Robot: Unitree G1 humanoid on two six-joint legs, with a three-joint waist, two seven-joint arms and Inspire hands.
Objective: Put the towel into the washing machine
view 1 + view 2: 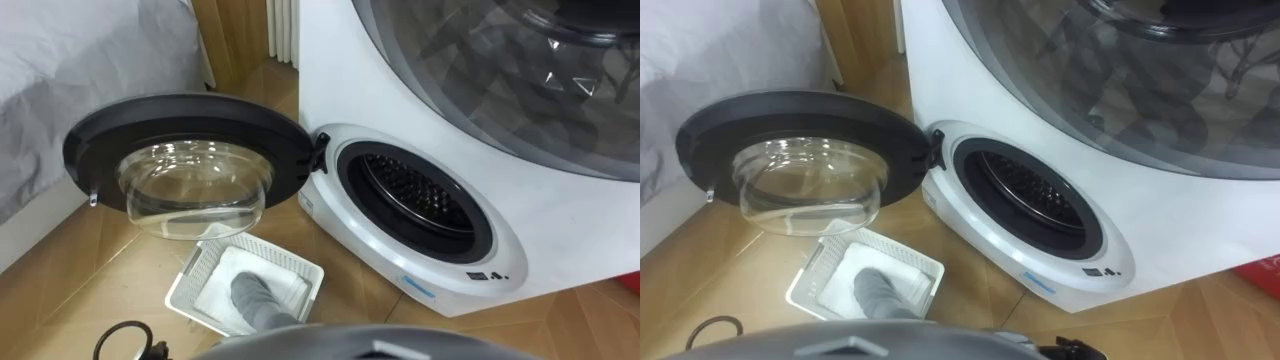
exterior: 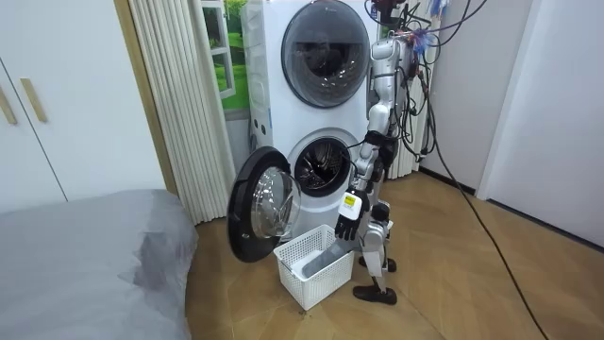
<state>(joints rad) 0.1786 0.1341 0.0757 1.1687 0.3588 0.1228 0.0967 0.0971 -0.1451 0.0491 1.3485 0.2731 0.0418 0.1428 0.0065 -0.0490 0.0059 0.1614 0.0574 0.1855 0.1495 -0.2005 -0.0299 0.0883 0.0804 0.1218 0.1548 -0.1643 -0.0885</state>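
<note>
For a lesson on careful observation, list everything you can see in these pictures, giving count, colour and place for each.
washing machine: one, white, lower unit of the stack, round opening uncovered
door: one, black rim with clear glass, swung open to the left of the opening
upper machine: one, white, stacked on top, dark round door closed
basket: one, white lattice, on the floor below the open door
towel: one, grey, lying in the basket
bed: one, grey cover, room view's left
curtain: one, cream, pleated, beside the machines
wardrobe: one, white, behind the bed
floor: wood, brown
left hand: one, black, hanging open above the basket's edge
</note>
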